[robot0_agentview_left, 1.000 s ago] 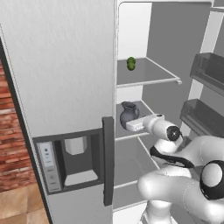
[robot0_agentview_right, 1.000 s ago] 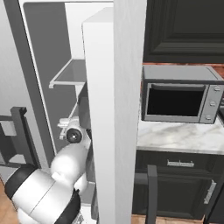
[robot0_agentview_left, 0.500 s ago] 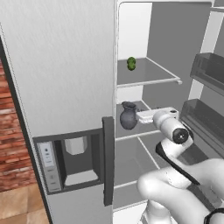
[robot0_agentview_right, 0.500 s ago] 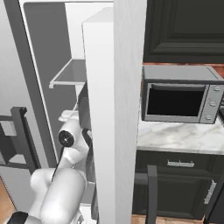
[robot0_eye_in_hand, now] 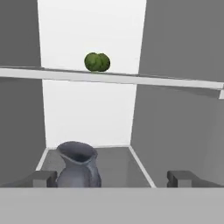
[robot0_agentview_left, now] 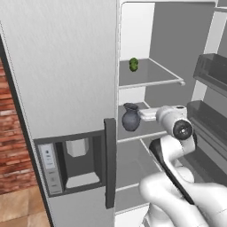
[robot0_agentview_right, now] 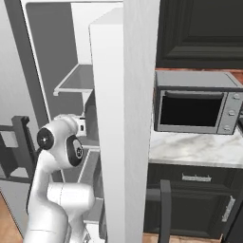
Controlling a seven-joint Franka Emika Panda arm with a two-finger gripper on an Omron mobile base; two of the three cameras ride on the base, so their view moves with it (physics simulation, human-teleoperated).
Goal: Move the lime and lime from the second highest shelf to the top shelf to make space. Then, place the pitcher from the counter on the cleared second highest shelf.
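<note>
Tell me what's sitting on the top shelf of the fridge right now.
On the top shelf, near the back wall, sit the limes, side by side and touching. From the hand view the shelf's front edge hides their undersides.

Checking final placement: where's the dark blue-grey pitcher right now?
The dark blue-grey bulbous pitcher stands upright on the second highest grey fridge shelf, near its left front, directly below the dark-green limes on the top shelf.

Top shelf (robot0_agentview_left: 153, 80): limes (robot0_agentview_left: 133, 64) sit near back, midway across. Second highest shelf (robot0_agentview_left: 133, 134): pitcher (robot0_agentview_left: 131, 117) upright near front left edge.
</note>
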